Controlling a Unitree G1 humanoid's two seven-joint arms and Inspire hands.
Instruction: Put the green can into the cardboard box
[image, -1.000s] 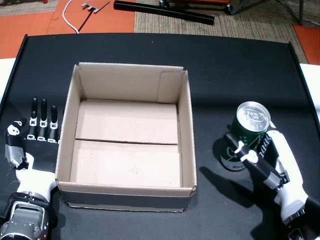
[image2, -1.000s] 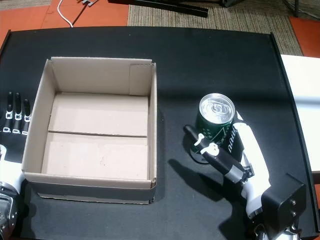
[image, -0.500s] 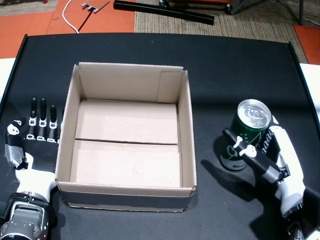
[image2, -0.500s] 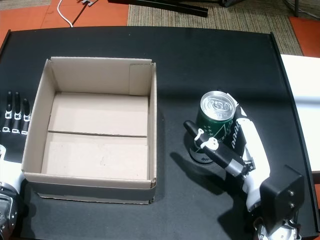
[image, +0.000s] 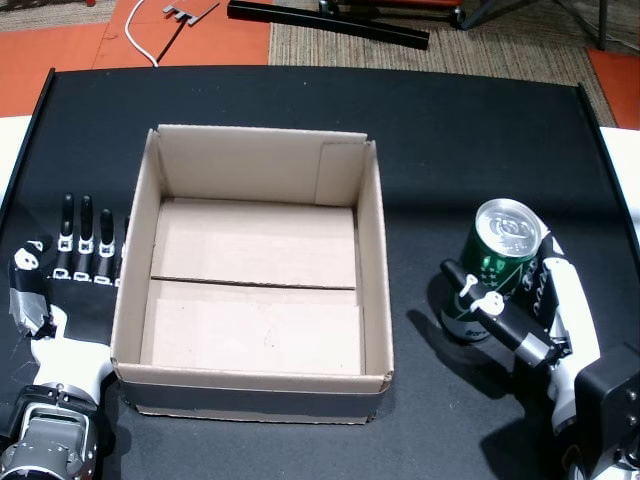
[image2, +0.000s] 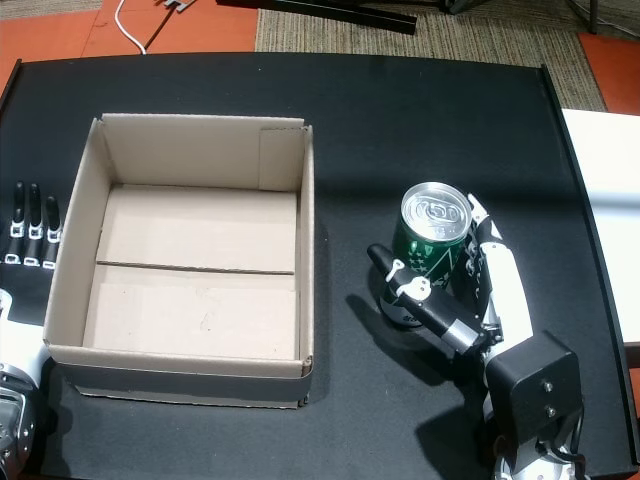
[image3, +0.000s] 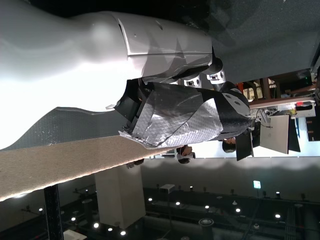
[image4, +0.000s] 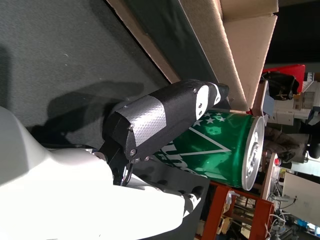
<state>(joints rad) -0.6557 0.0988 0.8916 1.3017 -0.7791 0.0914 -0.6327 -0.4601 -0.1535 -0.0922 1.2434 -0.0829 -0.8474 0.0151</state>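
Your right hand (image: 530, 310) is open round the can (image: 490, 268), not yet grasping it, right of the empty box (image: 372, 250); left hand (image: 62, 270) rests released.

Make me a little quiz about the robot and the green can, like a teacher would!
1. True or false: the green can is already inside the cardboard box.
2. Which hand is open around the can? A) left hand B) right hand C) both hands
3. Fill in the missing word: the left hand is held above the black ____ beside the box.

Key:
1. False. The can stands outside the box, on the table, and the box holds nothing.
2. B. The right hand has its thumb and fingers round the can.
3. Table.
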